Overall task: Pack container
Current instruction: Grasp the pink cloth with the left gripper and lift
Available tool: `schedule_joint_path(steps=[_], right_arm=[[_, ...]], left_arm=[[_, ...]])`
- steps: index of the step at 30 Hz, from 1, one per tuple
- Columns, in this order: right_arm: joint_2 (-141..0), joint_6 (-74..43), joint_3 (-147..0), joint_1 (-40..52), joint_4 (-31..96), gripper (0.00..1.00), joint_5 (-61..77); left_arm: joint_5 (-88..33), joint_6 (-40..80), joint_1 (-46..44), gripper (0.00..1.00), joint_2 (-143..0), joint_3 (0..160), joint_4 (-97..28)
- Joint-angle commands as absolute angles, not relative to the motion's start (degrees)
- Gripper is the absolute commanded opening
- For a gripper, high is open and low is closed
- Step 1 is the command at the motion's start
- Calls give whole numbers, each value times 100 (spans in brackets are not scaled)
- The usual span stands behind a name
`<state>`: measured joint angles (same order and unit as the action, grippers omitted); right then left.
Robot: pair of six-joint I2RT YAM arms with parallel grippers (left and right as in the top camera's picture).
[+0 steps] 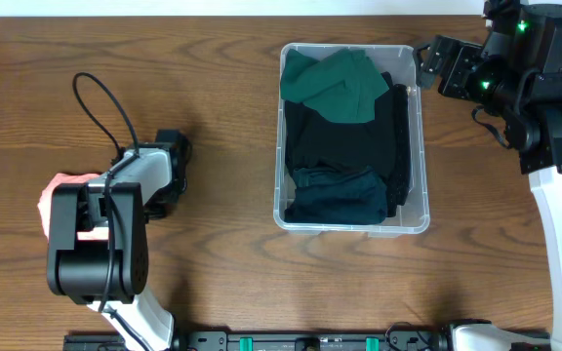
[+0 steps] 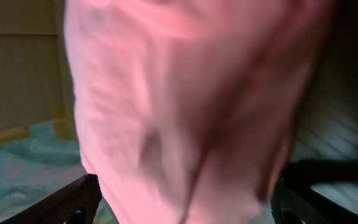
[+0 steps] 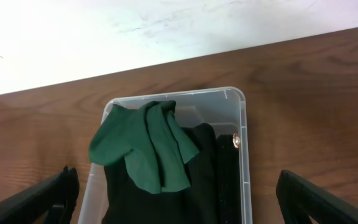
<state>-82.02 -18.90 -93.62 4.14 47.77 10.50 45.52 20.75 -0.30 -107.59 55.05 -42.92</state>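
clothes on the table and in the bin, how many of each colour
green garment: 1
black garments: 2
dark teal garment: 1
pink garment: 1
total: 5, four in the container, the pink one outside it

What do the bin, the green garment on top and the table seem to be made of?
Container: clear, glossy plastic; clothes show through its walls. Green garment: soft matte fabric, likely knit; it folds and creases. Table: brown wood or wood-look laminate, visible grain.

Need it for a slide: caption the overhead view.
Clear container holds a green garment and dark garments; pink garment by left arm; right gripper open near the container's corner.
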Motion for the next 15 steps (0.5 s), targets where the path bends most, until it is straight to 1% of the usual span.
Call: schedule_joint_path(steps=[1, 4, 8, 10, 12, 13, 15], right_arm=[[-8176, -1927, -9373, 377, 4781, 99, 1037], [-8176, -1927, -9373, 377, 4781, 99, 1037], [-8176, -1927, -9373, 377, 4781, 99, 1037], [-8176, -1927, -9373, 377, 4781, 99, 1037], [-8176, -1925, -9373, 377, 4781, 99, 1037], [-8176, -1927, -9373, 375, 4781, 99, 1037], [-8176, -1925, -9373, 375, 4781, 99, 1037]], left_arm=[[4689, 1879, 342, 88, -10818, 5280, -3881], [4604, 1479, 661, 88, -10818, 5140, -3413], [4303, 1457, 956, 88, -10818, 5133, -3188], [4219, 1393, 1031, 84, -10818, 5133, -3114], [4204, 1396, 1050, 76, -10818, 5133, -3076], [4195, 1398, 1055, 67, -10818, 5133, -3044], [4101, 1396, 1057, 56, -10818, 5133, -2987]])
